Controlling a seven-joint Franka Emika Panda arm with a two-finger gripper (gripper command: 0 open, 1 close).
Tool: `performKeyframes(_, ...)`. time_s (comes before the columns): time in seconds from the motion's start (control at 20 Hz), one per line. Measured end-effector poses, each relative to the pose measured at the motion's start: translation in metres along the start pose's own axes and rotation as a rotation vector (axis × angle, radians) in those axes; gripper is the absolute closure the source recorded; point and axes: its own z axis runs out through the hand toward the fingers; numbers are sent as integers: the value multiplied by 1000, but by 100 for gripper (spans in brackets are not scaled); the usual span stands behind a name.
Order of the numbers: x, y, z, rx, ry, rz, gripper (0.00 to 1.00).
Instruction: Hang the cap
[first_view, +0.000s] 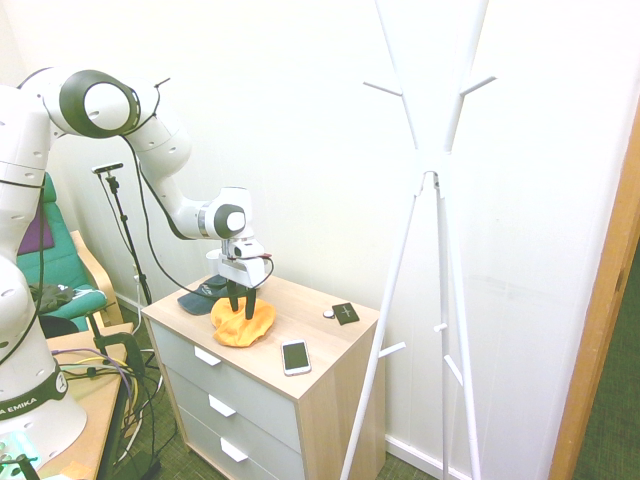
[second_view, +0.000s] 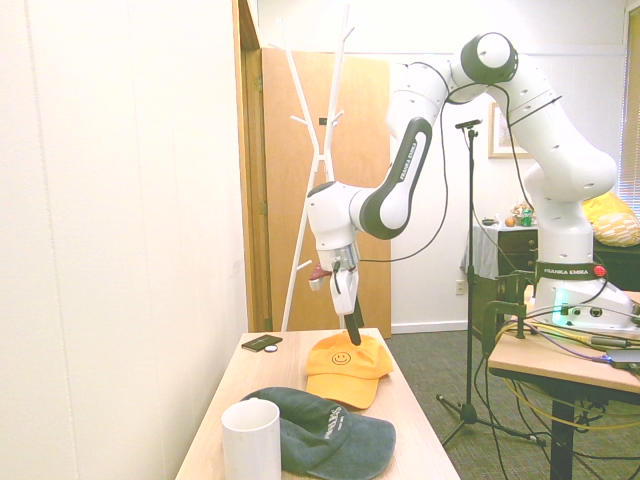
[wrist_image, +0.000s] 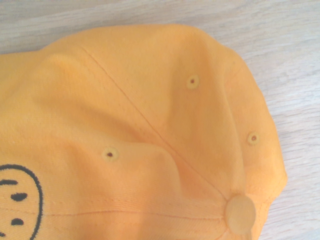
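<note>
Left/right/near/far as seen from the first exterior view. The soft yellow-orange fabric baseball cap (first_view: 245, 325) sits on the pale wood top of a chest of drawers (first_view: 318, 367) with grey fronts and white handles, toward the near side. Its crown is up and a bit crumpled. Black stitched smiley face (second_view: 341, 358) on the front, visible in the second exterior view; the brim lies on the wood there. White Franka gripper (first_view: 242, 312) points down at the crown. Jaws are wide, one dark finger apart from the other, nothing gripped. Can't tell whether the tips touch the fabric.

Dark blue-grey cap (second_view: 335, 435) is left of the yellow-orange one and farther, near it. White cylindrical mug (second_view: 252, 440) stands upright beside the dark cap. White-framed smartphone (first_view: 296, 357) lies flat, right of the yellow-orange cap. Small dark flat booklet or card (first_view: 345, 314) is at the far right of the top, small round white disc (first_view: 328, 313) just left of it. White branching coat stand (first_view: 434, 172) with short pegs stands right of the drawers. Wrist view is close on the crown: button (wrist_image: 240, 214), seams, three eyelets, part of the smiley.
</note>
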Motion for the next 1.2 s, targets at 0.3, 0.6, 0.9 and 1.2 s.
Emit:
performKeyframes(0.3, 1, 1, 0, -1, 0, 0, 100)
performKeyframes(0.6, 1, 1, 0, -1, 0, 0, 100)
performKeyframes(0.9, 2, 3, 2, -6, -1, 1, 100)
performKeyframes(1.2, 4, 3, 1, -5, 0, 5, 100)
